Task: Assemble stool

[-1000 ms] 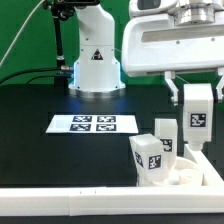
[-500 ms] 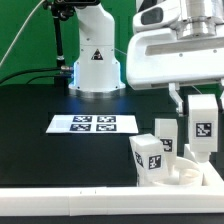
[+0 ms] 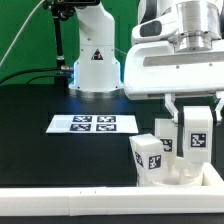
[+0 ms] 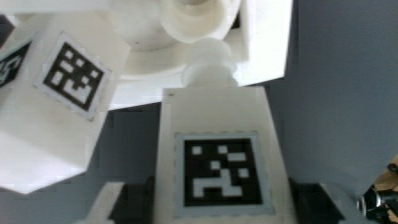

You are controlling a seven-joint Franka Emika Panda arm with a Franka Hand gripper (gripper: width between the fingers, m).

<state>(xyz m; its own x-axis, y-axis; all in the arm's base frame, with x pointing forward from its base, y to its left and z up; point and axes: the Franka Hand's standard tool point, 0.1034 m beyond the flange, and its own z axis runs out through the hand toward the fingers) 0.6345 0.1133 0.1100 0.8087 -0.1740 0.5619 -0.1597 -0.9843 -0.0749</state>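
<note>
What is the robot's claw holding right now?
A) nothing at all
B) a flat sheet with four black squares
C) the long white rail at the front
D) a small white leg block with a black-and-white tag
D: the gripper is closed on a white leg block with a tag on it, held above the seat disc, while the marker board lies flat on the table.

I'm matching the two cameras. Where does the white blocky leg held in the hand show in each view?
Exterior view: held white blocky leg, far right, above the round white seat disc.
Wrist view: centre foreground, tag facing the camera.
Shared landmark: seat disc, pale curve beyond the leg's peg.
</note>
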